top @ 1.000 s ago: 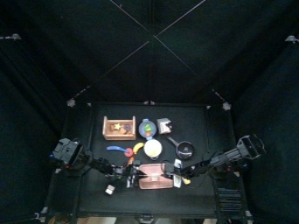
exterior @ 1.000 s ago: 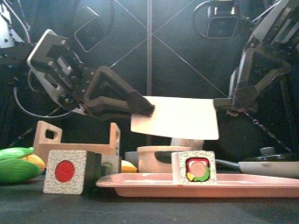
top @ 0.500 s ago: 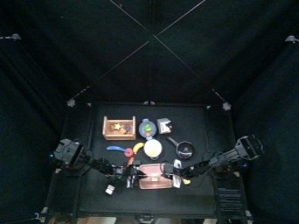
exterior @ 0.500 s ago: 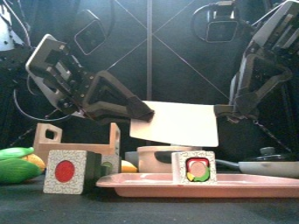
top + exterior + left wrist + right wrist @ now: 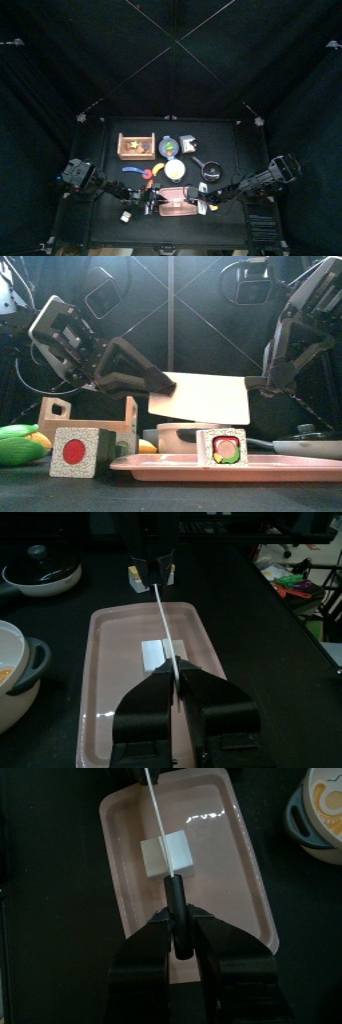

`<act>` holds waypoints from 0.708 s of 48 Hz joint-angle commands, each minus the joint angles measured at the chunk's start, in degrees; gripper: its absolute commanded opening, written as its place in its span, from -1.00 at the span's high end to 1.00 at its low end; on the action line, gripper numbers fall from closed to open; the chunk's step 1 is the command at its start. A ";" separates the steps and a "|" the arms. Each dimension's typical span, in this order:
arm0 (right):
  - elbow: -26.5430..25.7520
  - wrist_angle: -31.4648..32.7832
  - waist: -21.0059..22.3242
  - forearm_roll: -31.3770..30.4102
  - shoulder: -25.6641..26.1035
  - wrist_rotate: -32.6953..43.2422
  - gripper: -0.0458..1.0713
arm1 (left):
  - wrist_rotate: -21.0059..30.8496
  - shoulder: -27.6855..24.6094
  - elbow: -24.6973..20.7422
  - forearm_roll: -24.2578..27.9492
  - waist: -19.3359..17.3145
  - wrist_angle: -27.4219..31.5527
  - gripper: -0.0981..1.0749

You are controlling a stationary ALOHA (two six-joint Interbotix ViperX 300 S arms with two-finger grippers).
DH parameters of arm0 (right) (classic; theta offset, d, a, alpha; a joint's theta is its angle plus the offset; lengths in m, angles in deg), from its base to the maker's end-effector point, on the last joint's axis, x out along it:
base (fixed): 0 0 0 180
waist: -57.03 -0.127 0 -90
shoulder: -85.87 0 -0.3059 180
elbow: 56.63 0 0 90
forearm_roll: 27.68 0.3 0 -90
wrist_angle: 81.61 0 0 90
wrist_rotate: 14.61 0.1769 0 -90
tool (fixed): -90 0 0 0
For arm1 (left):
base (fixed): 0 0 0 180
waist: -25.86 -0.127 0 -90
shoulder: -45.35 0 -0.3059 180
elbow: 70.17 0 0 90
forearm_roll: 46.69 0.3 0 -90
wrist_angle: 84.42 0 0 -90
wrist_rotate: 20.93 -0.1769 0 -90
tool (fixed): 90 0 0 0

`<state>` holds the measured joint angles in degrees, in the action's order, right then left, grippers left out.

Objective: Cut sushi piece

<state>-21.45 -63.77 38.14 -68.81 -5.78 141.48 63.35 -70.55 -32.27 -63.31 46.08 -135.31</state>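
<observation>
Sushi piece, boxy, white rice around a green and orange core, upright on glossy pink rectangular tray near front of matte black table. Directly above, broad flat pale knife blade, clamped by left pincer, its black handle held by right pincer. Second block with red centre beside tray, off it.

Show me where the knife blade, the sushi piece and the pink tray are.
Knife blade (image 5: pixel 201 396): front view, middle of the wide flat blade.
Sushi piece (image 5: pixel 222 447): front view, its cut face with the filling.
Pink tray (image 5: pixel 160 465): front view, bare part of its front rim.
</observation>
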 commanded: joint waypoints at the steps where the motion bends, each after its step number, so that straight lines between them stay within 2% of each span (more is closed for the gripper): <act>1: -0.70 0.18 0.26 0.18 0.79 0.18 0.15 | 0.00 0.44 -0.88 0.44 1.32 0.44 0.07; 34: -0.88 0.35 0.70 0.09 -2.90 0.09 0.15 | -0.18 -1.76 -1.23 -2.90 0.88 1.14 0.07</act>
<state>-21.80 -63.86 38.14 -68.90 -9.12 141.48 63.27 -72.57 -32.79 -65.77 46.08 -134.16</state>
